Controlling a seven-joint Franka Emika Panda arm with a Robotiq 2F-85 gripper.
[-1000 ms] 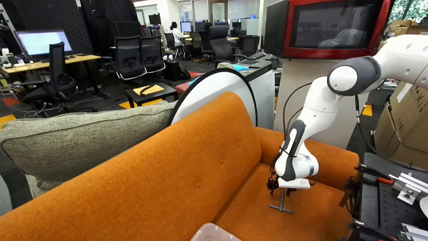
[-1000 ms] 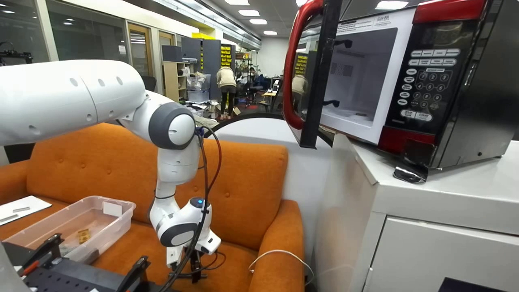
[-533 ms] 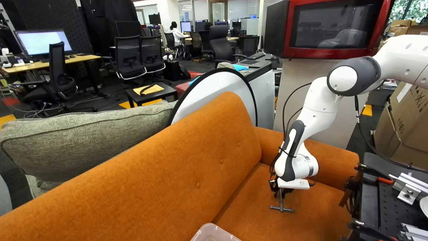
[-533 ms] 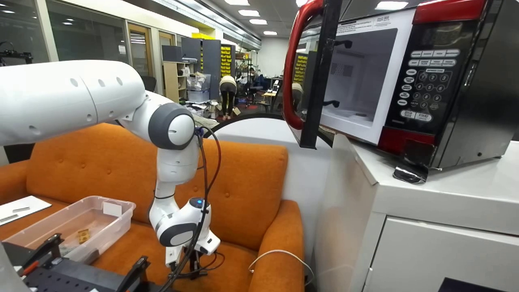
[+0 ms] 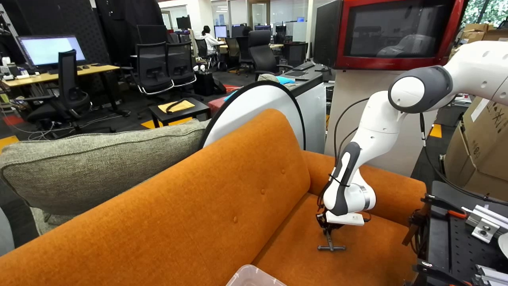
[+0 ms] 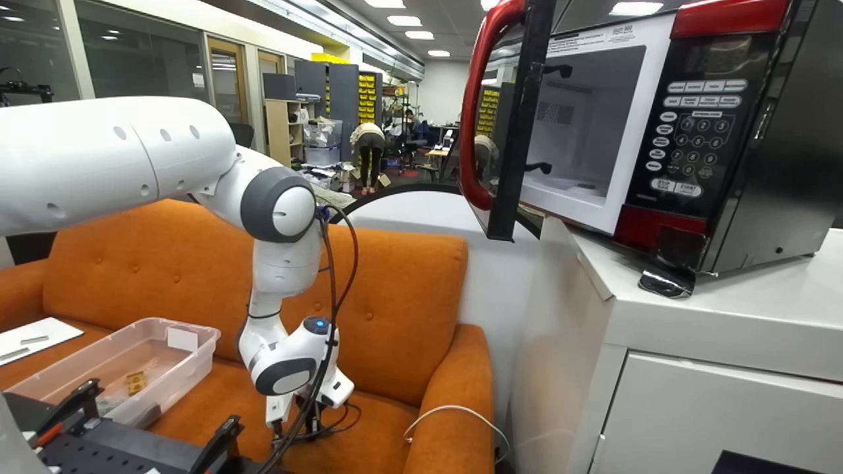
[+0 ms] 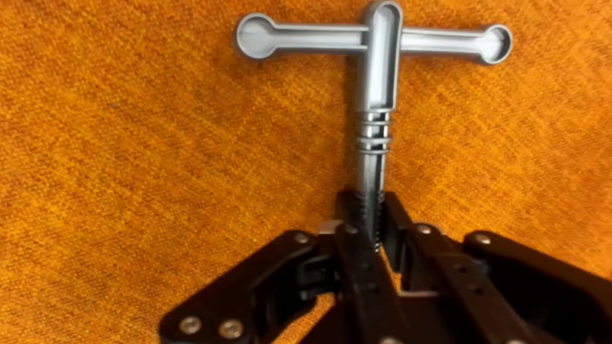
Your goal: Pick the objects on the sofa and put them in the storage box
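A thin grey T-shaped piece [image 7: 380, 71] shows its crossbar at the top of the wrist view, with its threaded stem running down between my fingertips. My gripper [image 7: 370, 208] is shut on that stem, one finger [image 7: 395, 210] along each side. In an exterior view the T-shaped piece [image 5: 331, 248] is low over the seat of the orange sofa [image 5: 222, 190]; whether it still touches the fabric I cannot tell. The storage box [image 6: 197, 372], clear plastic, sits on the sofa with a small yellow-brown item inside. Only a corner of the storage box [image 5: 241, 275] enters at the bottom edge.
A white sheet with grey bars [image 6: 56, 332] lies beyond the box. A black worktable with clamps [image 6: 220, 438] stands before the sofa. A white cord [image 6: 454, 408] crosses the sofa's arm. The red microwave [image 6: 698, 131], door ajar, tops a white cabinet [image 6: 718, 316].
The jaws have come together on the stem of the T-shaped piece. Since then the hand has shifted slightly toward the box, and the piece has moved a little with it.
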